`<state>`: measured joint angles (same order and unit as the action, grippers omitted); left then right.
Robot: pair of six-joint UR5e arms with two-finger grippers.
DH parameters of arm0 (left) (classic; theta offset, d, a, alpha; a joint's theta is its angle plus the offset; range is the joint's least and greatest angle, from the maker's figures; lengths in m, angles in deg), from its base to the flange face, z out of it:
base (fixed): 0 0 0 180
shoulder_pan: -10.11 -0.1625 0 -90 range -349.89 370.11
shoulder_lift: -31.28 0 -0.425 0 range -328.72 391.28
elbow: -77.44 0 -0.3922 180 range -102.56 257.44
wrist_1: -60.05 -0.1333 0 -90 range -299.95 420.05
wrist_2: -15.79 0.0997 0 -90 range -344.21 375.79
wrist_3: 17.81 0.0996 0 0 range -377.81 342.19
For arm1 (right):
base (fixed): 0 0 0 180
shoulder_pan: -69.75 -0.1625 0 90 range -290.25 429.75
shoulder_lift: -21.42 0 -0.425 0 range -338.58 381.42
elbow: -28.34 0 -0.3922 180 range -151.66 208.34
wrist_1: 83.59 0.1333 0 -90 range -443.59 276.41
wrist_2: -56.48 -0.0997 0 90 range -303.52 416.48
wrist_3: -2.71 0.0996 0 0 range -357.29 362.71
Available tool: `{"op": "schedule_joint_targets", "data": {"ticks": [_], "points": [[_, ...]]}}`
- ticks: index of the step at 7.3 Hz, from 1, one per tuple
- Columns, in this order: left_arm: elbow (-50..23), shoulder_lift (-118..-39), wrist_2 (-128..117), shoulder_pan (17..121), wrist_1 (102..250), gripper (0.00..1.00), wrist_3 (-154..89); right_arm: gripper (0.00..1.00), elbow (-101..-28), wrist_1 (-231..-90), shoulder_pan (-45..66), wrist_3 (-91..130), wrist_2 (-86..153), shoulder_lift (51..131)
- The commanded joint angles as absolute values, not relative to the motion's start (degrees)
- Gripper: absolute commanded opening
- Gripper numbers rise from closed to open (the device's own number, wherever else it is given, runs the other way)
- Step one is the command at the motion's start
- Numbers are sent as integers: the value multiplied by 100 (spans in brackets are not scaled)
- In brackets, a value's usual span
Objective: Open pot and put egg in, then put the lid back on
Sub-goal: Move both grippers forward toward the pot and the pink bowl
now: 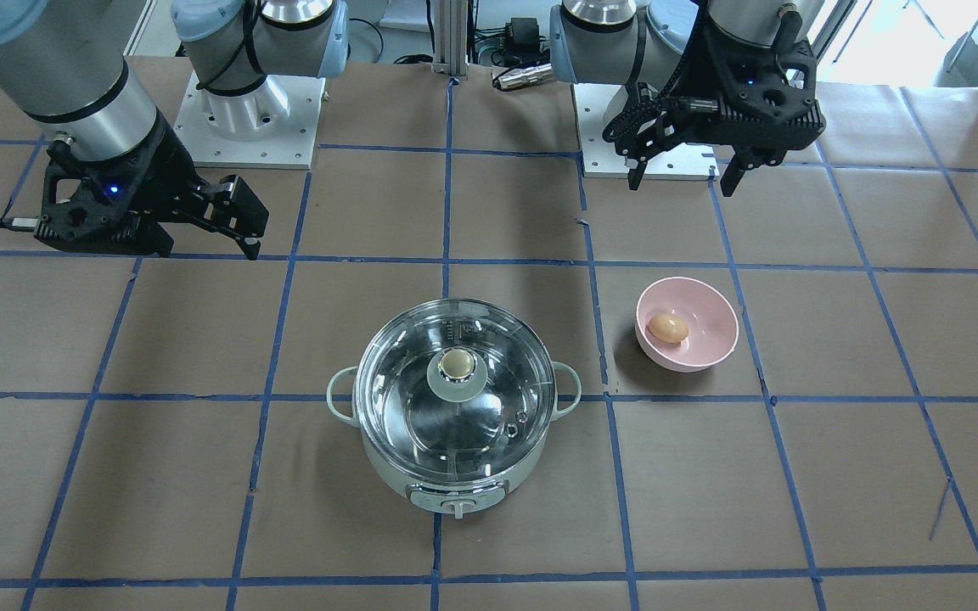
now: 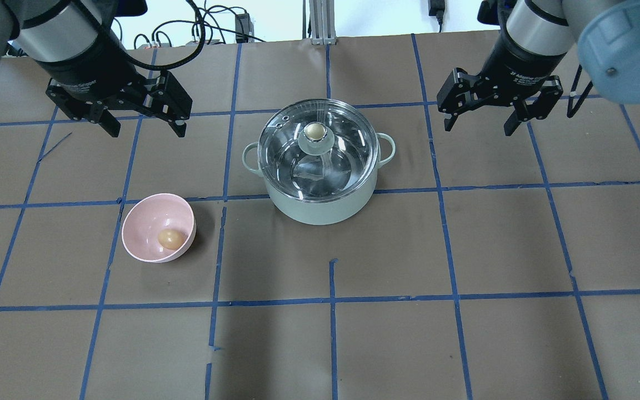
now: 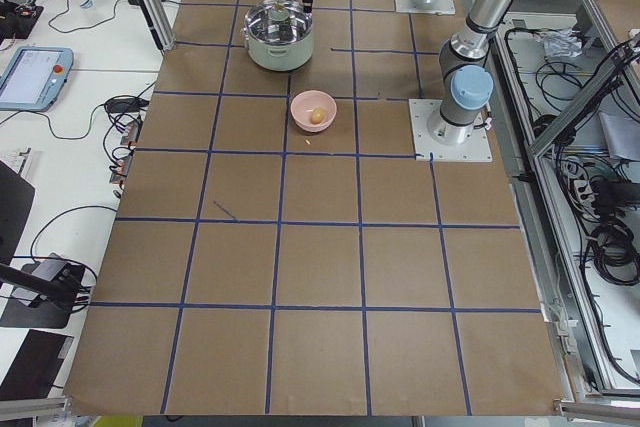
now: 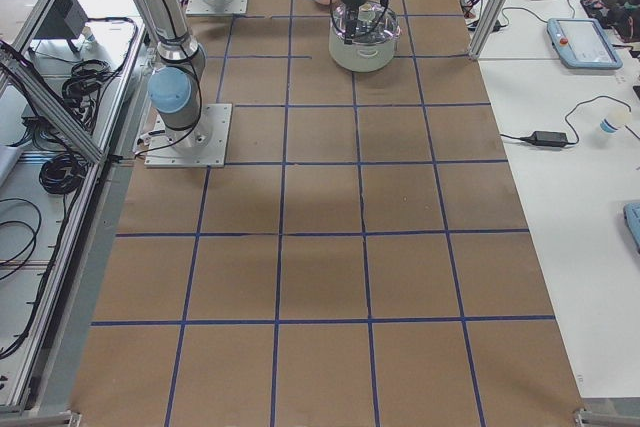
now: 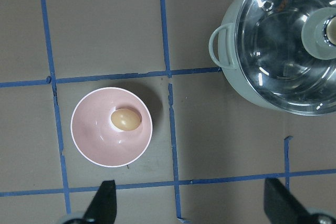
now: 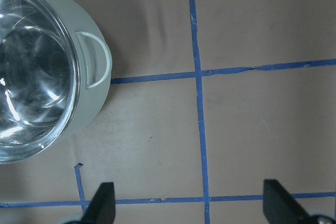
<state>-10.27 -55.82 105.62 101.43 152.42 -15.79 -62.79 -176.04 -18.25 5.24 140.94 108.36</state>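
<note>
Pale green, the pot [image 2: 320, 208] stands on the table [image 2: 464, 250] with the glass lid [image 2: 289, 161] seated on it. On the robot's left, well apart from the pot, the egg [image 2: 169, 238] lies in a pink bowl [image 2: 141, 214]. The left gripper [image 2: 146, 131] and the right gripper [image 2: 478, 129] hang above the table, one on each side of the pot. Both have their fingers spread wide, holding and touching nothing.

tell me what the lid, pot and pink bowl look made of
Lid: clear glass, seemingly; the interior shows through. Pot: glossy mint-green shell, plastic or coated metal; mirror-like steel-looking lining. Pink bowl: smooth plastic or ceramic, unclear.
</note>
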Motion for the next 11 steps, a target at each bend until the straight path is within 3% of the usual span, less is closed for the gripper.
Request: {"op": "schedule_joint_targets", "data": {"ticks": [1,7,10,11], "points": [[-1027,-5582,10562,10143,15242,100,-1579,100,-6298,-17605,-1814,474,14077,10826],[-1166,-5582,10535,9732,15242,100,-1169,100,-6272,-18120,-1954,1128,13998,10730],[-1920,-5625,10570,9432,14586,100,-973,100,-5650,-18449,-2979,2093,14331,10090],[-2333,-5634,10570,9205,14452,95,-825,100,-5517,-18614,-3357,2386,14358,9809]]}}
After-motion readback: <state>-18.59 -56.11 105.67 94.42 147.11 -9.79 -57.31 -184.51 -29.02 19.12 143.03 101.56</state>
